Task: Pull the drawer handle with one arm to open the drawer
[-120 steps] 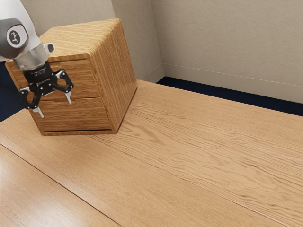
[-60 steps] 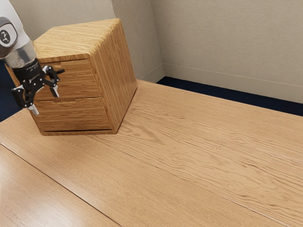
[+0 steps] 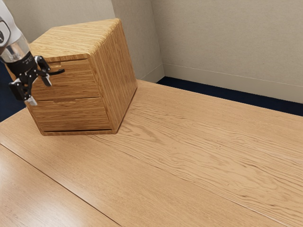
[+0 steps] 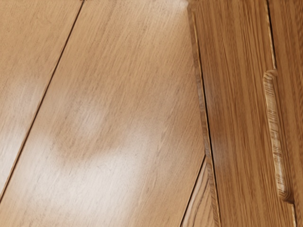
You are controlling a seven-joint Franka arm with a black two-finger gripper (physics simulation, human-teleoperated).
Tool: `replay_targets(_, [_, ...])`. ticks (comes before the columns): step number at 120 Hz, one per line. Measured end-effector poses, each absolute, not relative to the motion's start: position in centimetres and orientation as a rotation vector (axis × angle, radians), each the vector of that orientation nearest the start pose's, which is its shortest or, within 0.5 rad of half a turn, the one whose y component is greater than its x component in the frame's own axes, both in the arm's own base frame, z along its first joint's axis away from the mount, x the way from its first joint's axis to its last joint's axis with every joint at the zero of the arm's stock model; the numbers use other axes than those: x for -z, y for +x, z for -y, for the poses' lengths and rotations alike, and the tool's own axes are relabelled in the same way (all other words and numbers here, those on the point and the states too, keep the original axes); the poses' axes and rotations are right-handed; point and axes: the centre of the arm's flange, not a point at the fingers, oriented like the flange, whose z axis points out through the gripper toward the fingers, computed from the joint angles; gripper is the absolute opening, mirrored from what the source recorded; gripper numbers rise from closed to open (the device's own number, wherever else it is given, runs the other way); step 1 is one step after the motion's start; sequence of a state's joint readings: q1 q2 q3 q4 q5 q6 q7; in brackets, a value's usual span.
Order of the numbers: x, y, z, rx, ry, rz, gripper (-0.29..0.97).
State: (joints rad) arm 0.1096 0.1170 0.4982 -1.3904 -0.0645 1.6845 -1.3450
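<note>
The drawer handle [image 4: 275,142] is showing in the exterior view as a dark, curved bar, though I cannot tell which of the two drawers it belongs to; the long, narrow wooden shape in my wrist view is only a cut-out in a drawer front's edge, running along the line where one drawer front meets the next. In the exterior view the upper drawer [image 3: 73,80] and the lower drawer [image 3: 71,114] are both sitting flush in the front of the cabinet [image 3: 111,71], neither one standing out from it.

My gripper [image 3: 39,90] is hanging in front of the upper drawer, toward the exterior view's left edge of the cabinet front, with its fingers [image 3: 31,100] spread wide apart and pointing down and toward the wood. Nothing is sitting between them, and I am holding nothing. I cannot tell whether a fingertip is touching the drawer front or only hovering just beside it.

The cabinet is standing upright on the wooden table [image 3: 189,156], at its far corner on the exterior view's left, turned at an angle to the table's plank seams. Below my hand, the wrist view is looking down on bare tabletop right beside the cabinet's base. Behind the table a beige wall [image 3: 227,38] is meeting a dark blue floor [image 3: 236,94].
</note>
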Motion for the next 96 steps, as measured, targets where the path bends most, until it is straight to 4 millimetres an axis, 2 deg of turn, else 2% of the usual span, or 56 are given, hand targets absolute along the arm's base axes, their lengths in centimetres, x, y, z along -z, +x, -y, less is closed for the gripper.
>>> replay_targets(96, [-67.8, 50.5, -34.1, -0.450, 1.493, -2.563, 0.68])
